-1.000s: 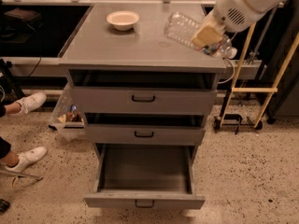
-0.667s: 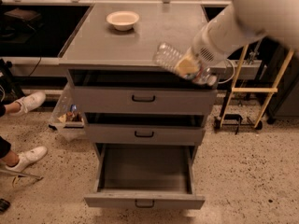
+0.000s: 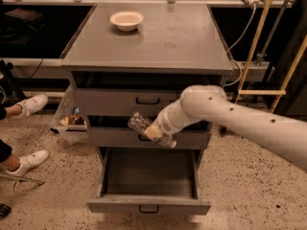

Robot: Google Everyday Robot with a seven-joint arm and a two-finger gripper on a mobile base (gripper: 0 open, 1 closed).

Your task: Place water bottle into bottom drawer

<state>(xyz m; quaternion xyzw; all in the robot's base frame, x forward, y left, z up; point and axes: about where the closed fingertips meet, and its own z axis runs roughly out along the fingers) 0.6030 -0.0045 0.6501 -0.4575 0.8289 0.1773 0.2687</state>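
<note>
The water bottle (image 3: 141, 124), clear crinkled plastic, is held lying sideways in front of the middle drawer, above the open bottom drawer (image 3: 148, 178). My gripper (image 3: 156, 132) is shut on the water bottle at the end of the white arm, which reaches in from the right. The bottom drawer is pulled out toward me, its inside is bare, and its black handle (image 3: 148, 209) shows on the front.
A cream bowl (image 3: 126, 20) sits at the back left of the grey cabinet top (image 3: 182, 42). Two shallower drawers (image 3: 120, 101) above are slightly ajar. A person's white shoes (image 3: 29, 162) are at the left. A wooden frame (image 3: 261, 56) stands at the right.
My arm has carried the water bottle down from the cabinet top's right edge and leftward, to in front of the middle drawer above the open bottom drawer.
</note>
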